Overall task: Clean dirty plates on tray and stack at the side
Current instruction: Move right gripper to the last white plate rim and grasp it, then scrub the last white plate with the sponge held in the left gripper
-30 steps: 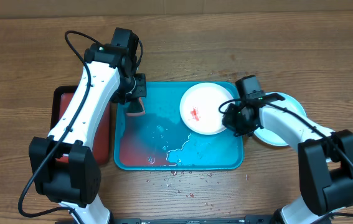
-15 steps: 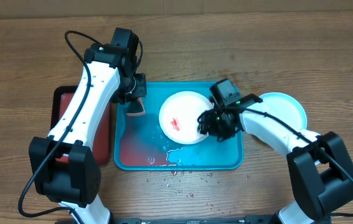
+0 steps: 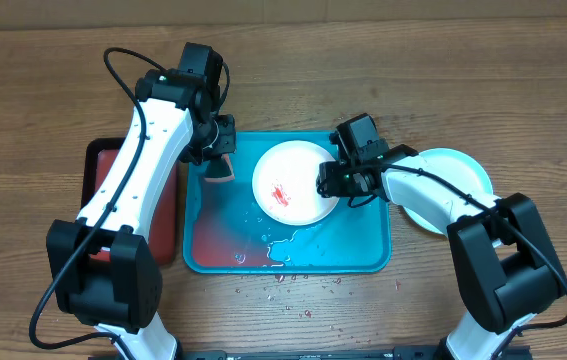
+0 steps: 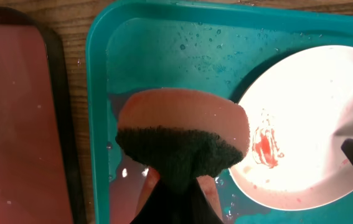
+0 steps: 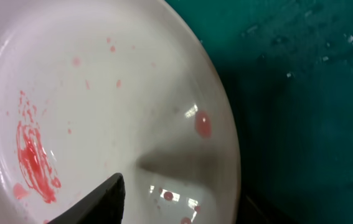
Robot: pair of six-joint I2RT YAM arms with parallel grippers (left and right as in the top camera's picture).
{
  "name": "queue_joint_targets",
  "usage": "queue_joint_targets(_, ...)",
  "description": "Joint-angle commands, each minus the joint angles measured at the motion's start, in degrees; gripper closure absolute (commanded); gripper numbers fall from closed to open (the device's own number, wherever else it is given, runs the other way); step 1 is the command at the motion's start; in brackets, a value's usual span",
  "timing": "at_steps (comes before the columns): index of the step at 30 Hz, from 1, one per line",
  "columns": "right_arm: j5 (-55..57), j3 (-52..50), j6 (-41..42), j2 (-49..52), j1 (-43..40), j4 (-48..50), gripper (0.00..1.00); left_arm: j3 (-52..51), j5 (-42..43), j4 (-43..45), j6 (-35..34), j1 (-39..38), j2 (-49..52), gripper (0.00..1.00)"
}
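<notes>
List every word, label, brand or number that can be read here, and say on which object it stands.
None: no readable text shows on the turquoise rectangular plastic tray, the round white plate with red smears, the orange sponge or the dark red black-rimmed tray.

White plate [image 3: 289, 176] smeared red, turquoise tray [image 3: 218, 228], orange sponge [image 4: 182, 121]

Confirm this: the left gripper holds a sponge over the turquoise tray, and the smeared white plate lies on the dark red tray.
Wrong in one point. The overhead view shows the white plate on the turquoise tray, not on the dark red tray. The rest holds: the left gripper holds a sponge over the turquoise tray.
</notes>
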Motion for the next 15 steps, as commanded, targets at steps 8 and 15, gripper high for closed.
queue_joint_targets(8, 1.07, 0.28, -0.07, 3.23, -0.17, 2.84, 0.75, -0.79, 1.07, 1.29, 1.27, -0.22, 0.22, 0.96)
queue_joint_targets(15, -1.27, 0.26, 16.72, 3.41, 0.39, -1.57, 0.96, -7.06, 2.99, 6.67, 1.27, -2.38, 0.22, 0.96)
